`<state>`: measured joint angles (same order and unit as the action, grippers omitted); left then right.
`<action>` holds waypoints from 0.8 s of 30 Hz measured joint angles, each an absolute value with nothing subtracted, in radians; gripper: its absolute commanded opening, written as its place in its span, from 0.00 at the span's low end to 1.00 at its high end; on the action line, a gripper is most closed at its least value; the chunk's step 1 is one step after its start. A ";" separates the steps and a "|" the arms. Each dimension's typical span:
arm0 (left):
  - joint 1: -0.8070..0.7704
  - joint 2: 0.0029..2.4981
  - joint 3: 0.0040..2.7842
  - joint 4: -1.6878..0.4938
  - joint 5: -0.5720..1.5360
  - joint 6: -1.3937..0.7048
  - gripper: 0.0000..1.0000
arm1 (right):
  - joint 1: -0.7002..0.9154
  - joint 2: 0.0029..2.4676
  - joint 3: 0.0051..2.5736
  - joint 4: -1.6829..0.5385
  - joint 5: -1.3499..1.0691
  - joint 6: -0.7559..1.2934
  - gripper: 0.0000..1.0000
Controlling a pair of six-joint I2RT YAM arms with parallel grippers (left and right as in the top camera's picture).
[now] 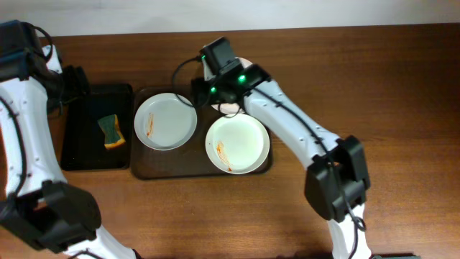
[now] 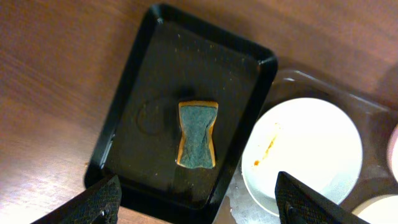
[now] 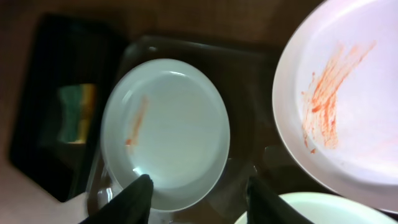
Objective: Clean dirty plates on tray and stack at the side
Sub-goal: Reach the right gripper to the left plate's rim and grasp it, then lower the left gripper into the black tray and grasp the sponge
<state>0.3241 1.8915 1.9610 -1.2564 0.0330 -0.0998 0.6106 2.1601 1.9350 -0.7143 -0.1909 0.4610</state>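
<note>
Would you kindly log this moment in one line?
left tool open near sponge | right tool open over tray | plates smeared

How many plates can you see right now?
3 plates. One on the left of the tray, one at its front right, and a third at the back right, mostly hidden under the right arm from overhead.

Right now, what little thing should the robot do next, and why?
Probably lower the left gripper onto the sponge and close on it: its jaws stand open above it, and the plates carry orange smears.
</note>
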 measured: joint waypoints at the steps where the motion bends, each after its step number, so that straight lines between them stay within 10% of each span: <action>1: 0.324 1.916 1.961 -1.250 0.033 -0.100 0.77 | 0.628 2.180 1.935 -0.712 -0.160 0.476 0.44; 19: 0.324 1.979 1.960 -1.185 -0.039 -0.107 0.77 | 0.702 2.400 1.935 -0.642 0.032 0.656 0.27; 24: 0.324 1.979 1.960 -1.179 -0.039 -0.107 0.77 | 0.702 2.418 1.935 -0.604 -0.006 0.656 0.04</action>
<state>0.3241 1.9789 1.9598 -1.1790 -0.0387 -0.1066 0.7021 2.4176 1.9354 -0.6037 -0.0055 0.6559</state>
